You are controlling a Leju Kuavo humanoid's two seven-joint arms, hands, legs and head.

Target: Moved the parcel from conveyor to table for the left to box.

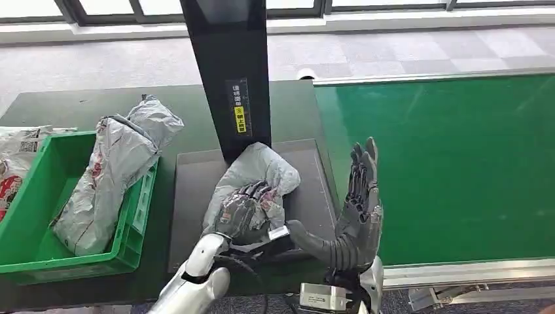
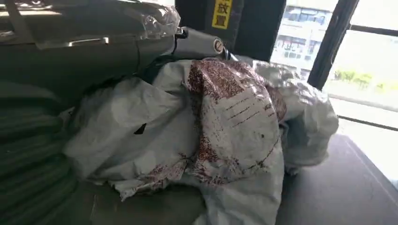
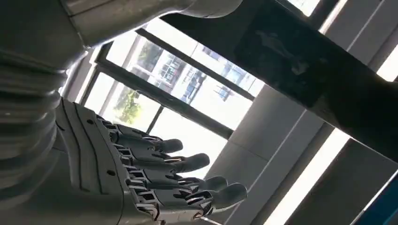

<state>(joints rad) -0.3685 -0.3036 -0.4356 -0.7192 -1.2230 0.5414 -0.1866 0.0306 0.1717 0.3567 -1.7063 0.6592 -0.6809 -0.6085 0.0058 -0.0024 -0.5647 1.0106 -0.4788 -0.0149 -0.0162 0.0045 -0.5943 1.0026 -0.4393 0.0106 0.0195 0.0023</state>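
Parcel (image 1: pixel 258 176), a crumpled grey poly bag with reddish print, lay on the dark grey platform (image 1: pixel 196 190) set into the green table (image 1: pixel 59 108), directly in front of the robot and at the foot of the black post (image 1: pixel 229 72). The left hand (image 1: pixel 243 212) rested on the near end of the parcel with its fingers curled over the wrinkled plastic, gripping it; in the left wrist view the same bag (image 2: pixel 220 136) lay bunched against the platform, close to the post's yellow label (image 2: pixel 221 13). The right hand (image 1: pixel 360 203) stood upright just beside the platform's right edge, at the border of the conveyor, palm turned toward the parcel, fingers straight and apart, holding nothing; the right wrist view showed those fingers (image 3: pixel 187 161) extended against windows. To the left of the platform sat a green crate (image 1: pixel 39 196) with a second grey parcel (image 1: pixel 111 176) leaning out over its right wall. More printed bags (image 1: pixel 16 150) lay beyond the crate's far left corner. The green conveyor belt (image 1: pixel 451 163) ran along the right side, bare where visible. Beyond the table lay grey floor tiles (image 1: pixel 406 52) and a window line.
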